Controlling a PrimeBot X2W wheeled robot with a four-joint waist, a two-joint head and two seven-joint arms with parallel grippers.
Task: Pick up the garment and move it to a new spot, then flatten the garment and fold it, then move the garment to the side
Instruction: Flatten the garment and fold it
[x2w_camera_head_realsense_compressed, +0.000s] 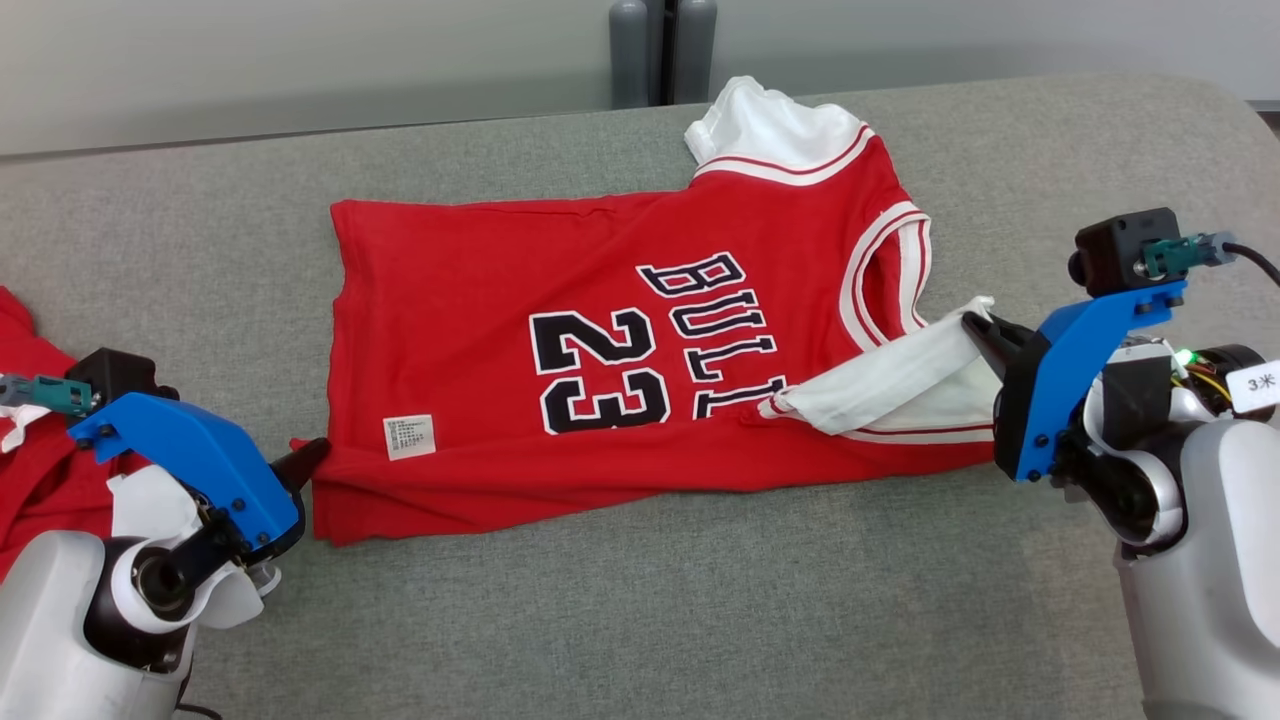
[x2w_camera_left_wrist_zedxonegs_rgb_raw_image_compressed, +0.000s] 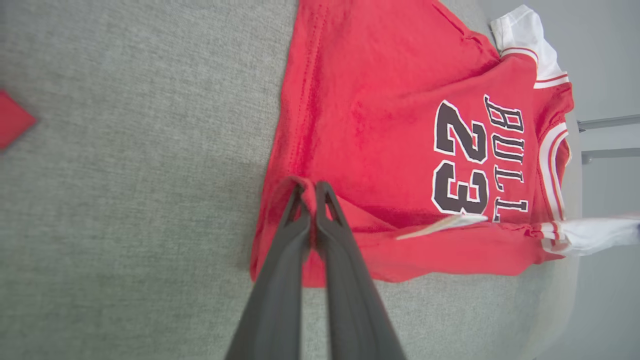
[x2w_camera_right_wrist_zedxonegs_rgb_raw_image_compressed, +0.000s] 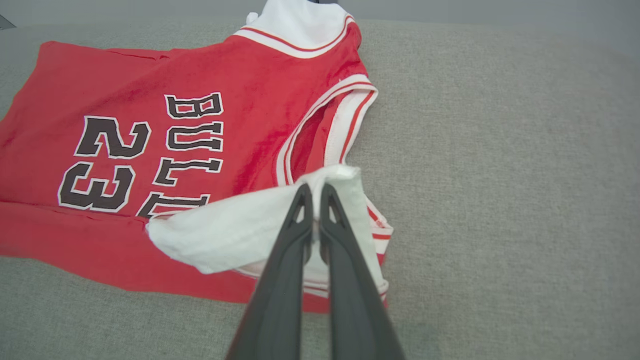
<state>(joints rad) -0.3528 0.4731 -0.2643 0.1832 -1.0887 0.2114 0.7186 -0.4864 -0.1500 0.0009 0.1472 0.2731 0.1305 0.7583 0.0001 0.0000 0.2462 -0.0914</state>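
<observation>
As the garment (x2w_camera_head_realsense_compressed: 480, 300) lies spread, jaws apparently pinch its opposite ends.

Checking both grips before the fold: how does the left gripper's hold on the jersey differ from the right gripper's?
The left gripper pinches the red hem corner, while the right gripper pinches the white sleeve. The left gripper holds the jersey at its bottom end, the right gripper at its shoulder end. Shared: both sets of jaws are shut on cloth along the jersey's near edge.
</observation>
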